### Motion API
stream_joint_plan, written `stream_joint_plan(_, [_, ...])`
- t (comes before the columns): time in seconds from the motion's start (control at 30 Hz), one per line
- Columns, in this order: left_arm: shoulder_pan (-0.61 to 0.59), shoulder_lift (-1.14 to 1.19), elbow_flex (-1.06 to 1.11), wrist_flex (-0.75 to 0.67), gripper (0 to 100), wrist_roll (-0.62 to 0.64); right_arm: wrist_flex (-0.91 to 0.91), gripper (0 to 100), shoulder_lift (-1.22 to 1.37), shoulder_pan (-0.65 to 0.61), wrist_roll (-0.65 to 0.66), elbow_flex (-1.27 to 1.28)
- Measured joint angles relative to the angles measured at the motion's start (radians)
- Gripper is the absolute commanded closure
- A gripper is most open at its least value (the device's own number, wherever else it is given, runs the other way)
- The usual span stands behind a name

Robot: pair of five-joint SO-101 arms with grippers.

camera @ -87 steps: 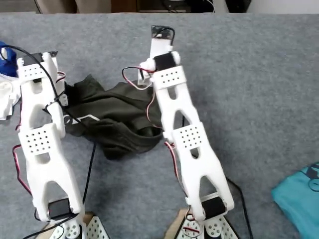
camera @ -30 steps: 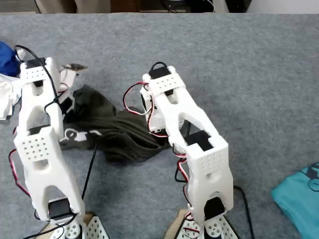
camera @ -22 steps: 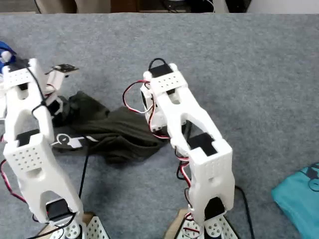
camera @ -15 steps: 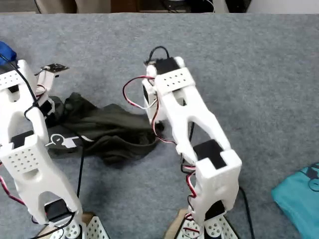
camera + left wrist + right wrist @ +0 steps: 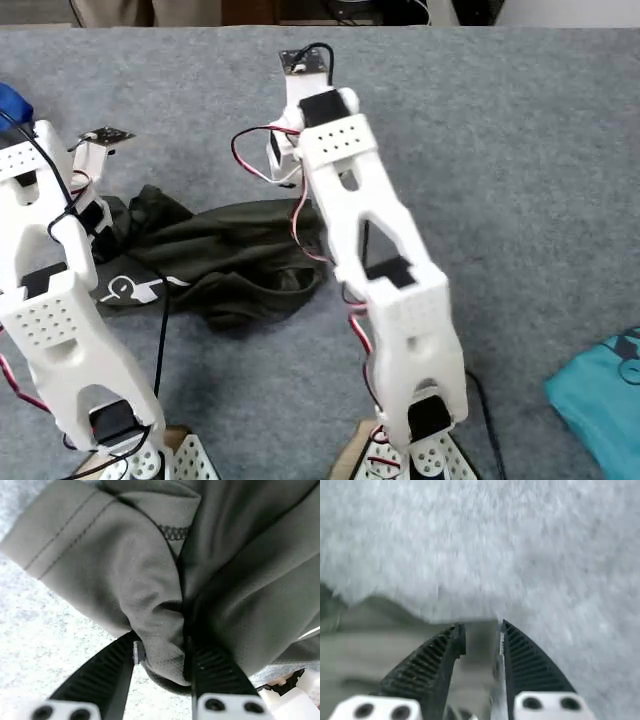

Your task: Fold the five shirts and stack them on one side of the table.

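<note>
Left wrist view shows my left tool (image 5: 162, 648) part open around the bunched olive shirt (image 5: 240, 580), limp I judge, while my right tool (image 5: 481, 632) hovers part open over its edge.

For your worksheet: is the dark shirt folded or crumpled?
Crumpled: the dark shirt lies bunched in uneven wrinkles, with no flat folds.

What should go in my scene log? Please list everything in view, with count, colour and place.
olive shirt: one, dark olive, crumpled on the table between the two arms
teal shirt: one, teal, at the table's near right edge, partly out of view
blue item: one, blue, at the far left edge; too little shows to say what it is
table: one, covered in grey
arms: two, white, left arm and right arm
left gripper: black, part open around a fold of the olive shirt
right gripper: black, part open over the olive shirt's edge
</note>
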Motion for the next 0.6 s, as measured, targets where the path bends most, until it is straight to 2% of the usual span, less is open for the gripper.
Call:
stream_joint_plan(0.1, [0.000,0.000,0.000,0.000,85,0.000,0.000,87.2,0.181,0.000,-0.018,-0.184])
stream_joint_plan(0.3, [0.000,0.000,0.000,0.000,85,0.000,0.196,87.2,0.428,-0.002,-0.020,-0.520])
stream_joint_plan(0.47, [0.000,0.000,0.000,0.000,85,0.000,0.212,87.1,0.430,-0.035,0.014,-0.531])
stream_joint_plan(0.6, [0.000,0.000,0.000,0.000,85,0.000,0.212,87.1,0.384,-0.092,0.029,-0.379])
